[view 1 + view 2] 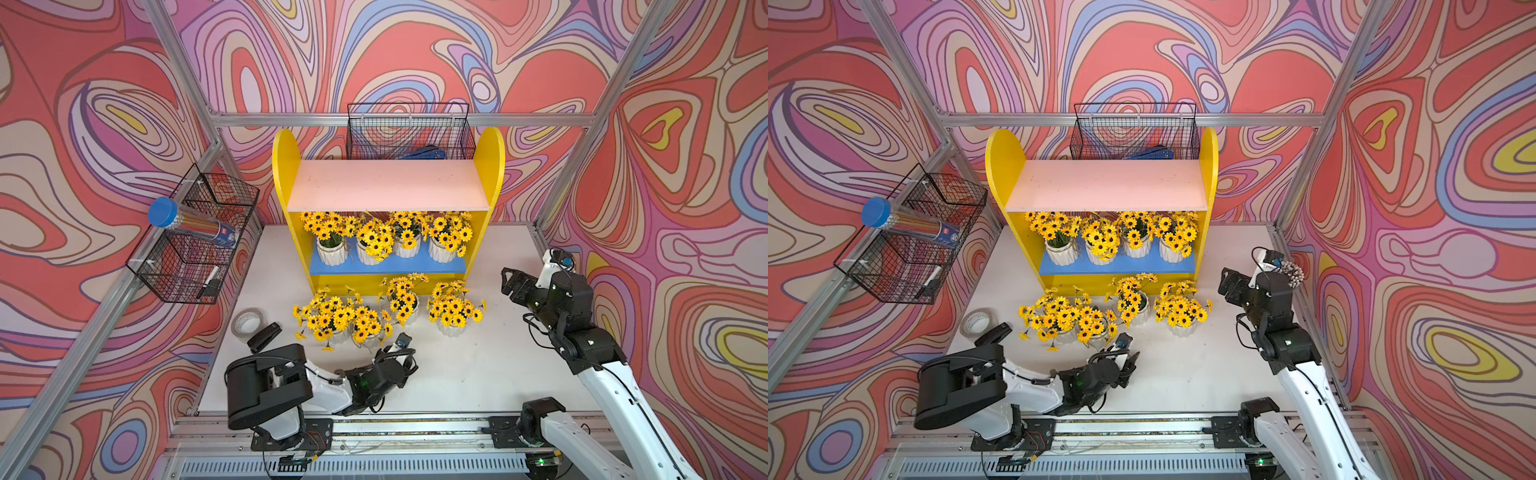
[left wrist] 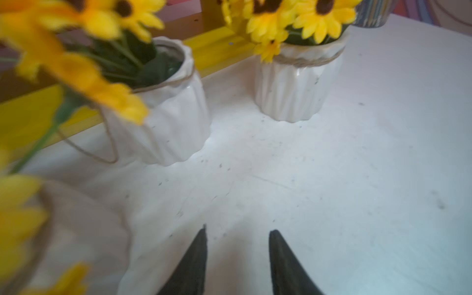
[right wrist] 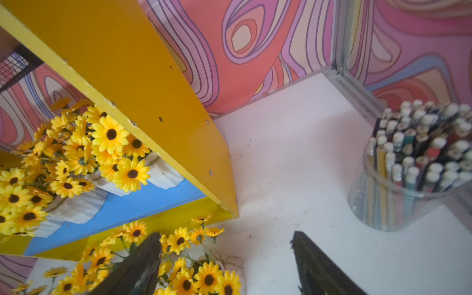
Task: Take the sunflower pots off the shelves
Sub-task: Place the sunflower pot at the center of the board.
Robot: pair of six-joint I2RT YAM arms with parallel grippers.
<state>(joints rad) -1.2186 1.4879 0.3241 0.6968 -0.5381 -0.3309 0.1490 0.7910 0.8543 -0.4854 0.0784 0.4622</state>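
Closest to the lens, the left gripper [image 2: 237,231] sits low over the white table [image 1: 478,374] near its front edge. Its two dark fingers stand a little apart, with tabletop showing between them and nothing clamped.

Four sunflower pots [image 1: 451,330] stand on the table in a loose row just in front of the shelves [image 1: 286,166]. The two toward the left edge are so close that their blooms mingle, and the left gripper is just beside that pair. Four further pots stand in a row on the blue lower board [image 1: 386,266], under the pink upper board [image 1: 388,185]. The shelves themselves stand at the middle of the table's back edge.

The right gripper [image 1: 509,280] hovers near the right edge, beside the shelves' right yellow panel, its jaws wide apart and holding nothing. A clear cup of pencils [image 3: 408,178] stands by the back right corner. A tape roll [image 1: 247,322] and a black stapler [image 1: 264,336] lie near the left edge. Two black wire baskets [image 1: 195,232] hang on the frame, one at the left and one behind the shelves.
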